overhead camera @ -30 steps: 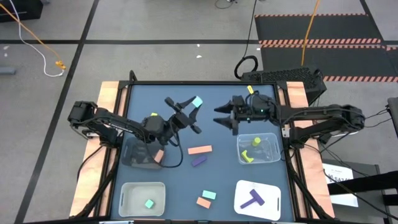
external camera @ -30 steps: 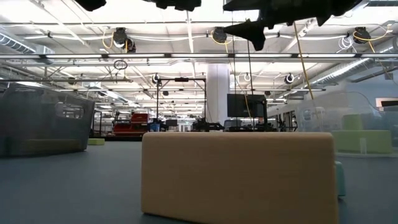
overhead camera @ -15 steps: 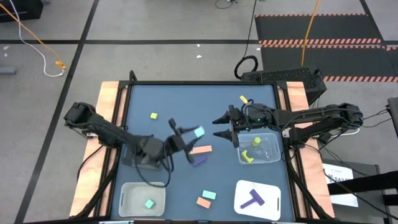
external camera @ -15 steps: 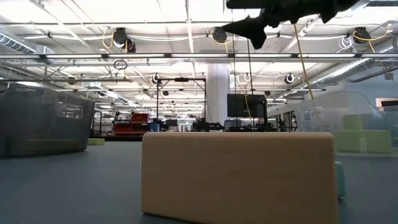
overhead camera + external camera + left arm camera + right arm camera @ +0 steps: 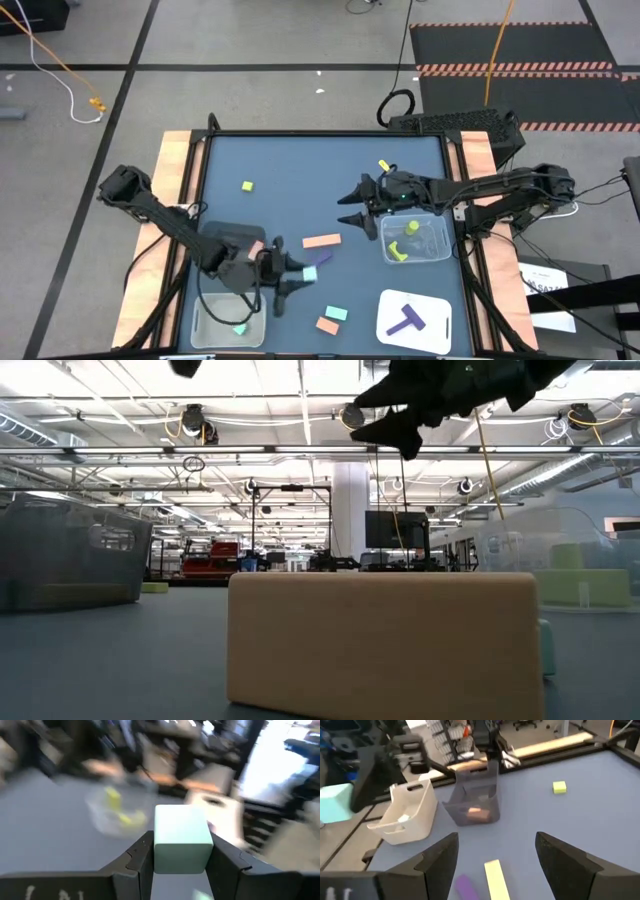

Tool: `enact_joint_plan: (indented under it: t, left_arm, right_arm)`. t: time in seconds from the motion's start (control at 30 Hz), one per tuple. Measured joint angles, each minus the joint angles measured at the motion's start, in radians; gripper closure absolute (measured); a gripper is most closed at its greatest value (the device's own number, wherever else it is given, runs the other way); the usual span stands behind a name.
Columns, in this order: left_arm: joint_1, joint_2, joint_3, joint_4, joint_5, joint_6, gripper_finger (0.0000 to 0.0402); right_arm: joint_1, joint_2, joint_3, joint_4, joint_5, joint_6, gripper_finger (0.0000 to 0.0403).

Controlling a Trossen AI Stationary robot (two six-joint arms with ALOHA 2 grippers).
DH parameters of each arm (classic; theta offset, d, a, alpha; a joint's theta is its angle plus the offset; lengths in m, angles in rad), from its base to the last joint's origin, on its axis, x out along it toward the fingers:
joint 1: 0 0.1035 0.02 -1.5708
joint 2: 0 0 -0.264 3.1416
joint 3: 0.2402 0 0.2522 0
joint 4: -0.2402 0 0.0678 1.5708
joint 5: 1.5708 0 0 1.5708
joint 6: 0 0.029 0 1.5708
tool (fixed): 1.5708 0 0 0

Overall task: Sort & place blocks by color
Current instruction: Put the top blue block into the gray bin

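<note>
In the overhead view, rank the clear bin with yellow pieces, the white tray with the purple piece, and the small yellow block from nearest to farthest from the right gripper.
From the right gripper:
1. Clear bin, beside it.
2. Small yellow block, left half.
3. White tray, front right corner.

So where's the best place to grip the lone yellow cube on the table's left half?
Probably from straight above, pinching two opposite side faces of the yellow cube. It sits flat on the table with bare surface all around, so either pair of faces looks reachable.
</note>
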Motion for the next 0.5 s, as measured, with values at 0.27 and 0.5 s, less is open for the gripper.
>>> enact_joint_plan:
  t: [0.27, 0.5]
  left_arm:
    - [-0.008, -0.105, 0.0, -0.388, 0.386, -0.742, 0.0264]
    - [-0.104, -0.131, 0.001, -0.707, 0.699, -1.23, 0.0264]
  right_arm:
    - [0.0, 0.067, 0.0, 0.016, 0.0, 0.021, 0.0149]
    - [0.0, 0.109, 0.0, 0.015, 0.0, 0.014, 0.0149]
